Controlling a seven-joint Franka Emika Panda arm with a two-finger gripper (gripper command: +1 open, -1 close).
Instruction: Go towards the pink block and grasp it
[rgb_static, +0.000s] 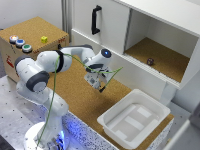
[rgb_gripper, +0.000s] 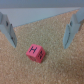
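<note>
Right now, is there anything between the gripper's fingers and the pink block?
Nothing. In the wrist view the open gripper has only bare cork surface between its fingers and the pink block.

The only readable mark is on the pink block (rgb_gripper: 35, 52): in the wrist view its upper face carries a dark capital letter that looks like an "H", set slightly askew with the block. A second dark mark sits on the adjoining side face, but it is too blurred to read. In the exterior view, red markings show on the front of the cardboard box (rgb_static: 30, 37), too small to make out.
</note>
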